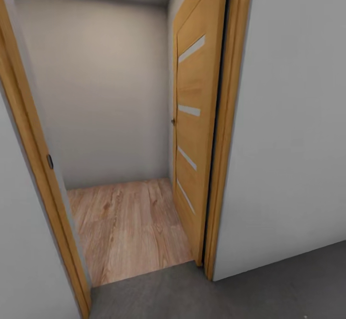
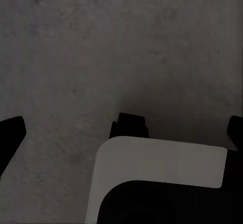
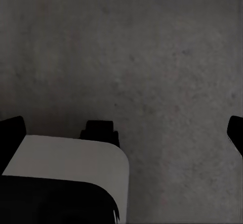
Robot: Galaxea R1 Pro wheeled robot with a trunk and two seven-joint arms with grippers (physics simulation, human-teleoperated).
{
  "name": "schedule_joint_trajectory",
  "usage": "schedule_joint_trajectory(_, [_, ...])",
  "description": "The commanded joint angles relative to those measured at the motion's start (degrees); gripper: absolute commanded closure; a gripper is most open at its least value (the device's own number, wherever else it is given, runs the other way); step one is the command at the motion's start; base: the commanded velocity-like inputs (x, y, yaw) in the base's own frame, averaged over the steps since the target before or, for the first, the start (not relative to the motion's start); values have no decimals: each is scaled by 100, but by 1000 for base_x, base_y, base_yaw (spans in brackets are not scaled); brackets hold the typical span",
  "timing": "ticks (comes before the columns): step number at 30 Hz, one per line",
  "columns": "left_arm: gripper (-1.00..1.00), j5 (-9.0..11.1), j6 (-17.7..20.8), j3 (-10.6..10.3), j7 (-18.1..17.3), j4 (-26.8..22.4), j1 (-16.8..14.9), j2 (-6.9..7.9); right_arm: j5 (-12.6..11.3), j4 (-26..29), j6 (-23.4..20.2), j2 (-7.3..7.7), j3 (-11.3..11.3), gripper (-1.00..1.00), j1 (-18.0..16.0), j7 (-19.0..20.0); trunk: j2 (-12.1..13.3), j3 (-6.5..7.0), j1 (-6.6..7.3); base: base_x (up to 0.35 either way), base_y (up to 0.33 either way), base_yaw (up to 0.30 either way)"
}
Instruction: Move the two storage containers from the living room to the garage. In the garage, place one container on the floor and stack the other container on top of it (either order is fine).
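The two storage containers are out of view. In the head view I stand on the dark grey concrete garage floor [image 1: 216,295], facing an open doorway. My left gripper [image 2: 123,130] hangs open over bare concrete floor [image 2: 101,47], its dark fingertips [image 2: 10,128] far apart with nothing between them. My right gripper [image 3: 123,130] is also open above the concrete floor [image 3: 152,57], fingertips [image 3: 10,128] spread and empty.
The wooden door [image 1: 192,131] with frosted strips is swung open into a wood-floored hallway [image 1: 125,227]. The left door frame [image 1: 43,179] and a pale grey wall [image 1: 288,141] flank the opening. White and black parts of my own body [image 2: 152,168] [image 3: 71,158] lie below the grippers.
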State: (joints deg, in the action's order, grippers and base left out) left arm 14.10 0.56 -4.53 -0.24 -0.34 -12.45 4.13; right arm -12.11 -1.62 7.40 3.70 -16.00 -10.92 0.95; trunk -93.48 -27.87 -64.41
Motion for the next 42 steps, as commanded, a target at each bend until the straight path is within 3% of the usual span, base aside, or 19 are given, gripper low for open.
schedule_joint_trajectory(1, [-100, 56, 6, -48, -2, -2, -3, 0, -55, -17, 34, -1, -53, -100, -7, 10, -3, -6, -3, 325, 0, 190])
schedule_joint_trajectory(12, [-100, 56, 6, -48, -2, -2, -3, 1, -53, -16, 33, 0, -62, -100, -7, 18, -3, -6, -3, 325, 0, 238])
schedule_joint_trajectory(22, [-100, 51, 6, -52, -2, -2, -3, 0, -39, -14, 59, 24, -62, -100, -7, 28, -3, -6, -3, 325, 0, 33])
schedule_joint_trajectory(30, [-100, 50, -1, -53, -2, -2, -3, 0, 130, -14, 48, -16, -61, -100, -7, 13, -3, -6, -3, 325, 0, 22])
schedule_joint_trajectory(42, [-100, 49, -22, -54, -2, -2, -3, 0, 139, -14, 42, -4, -70, -100, -7, 8, -3, -6, -3, 325, 0, 255])
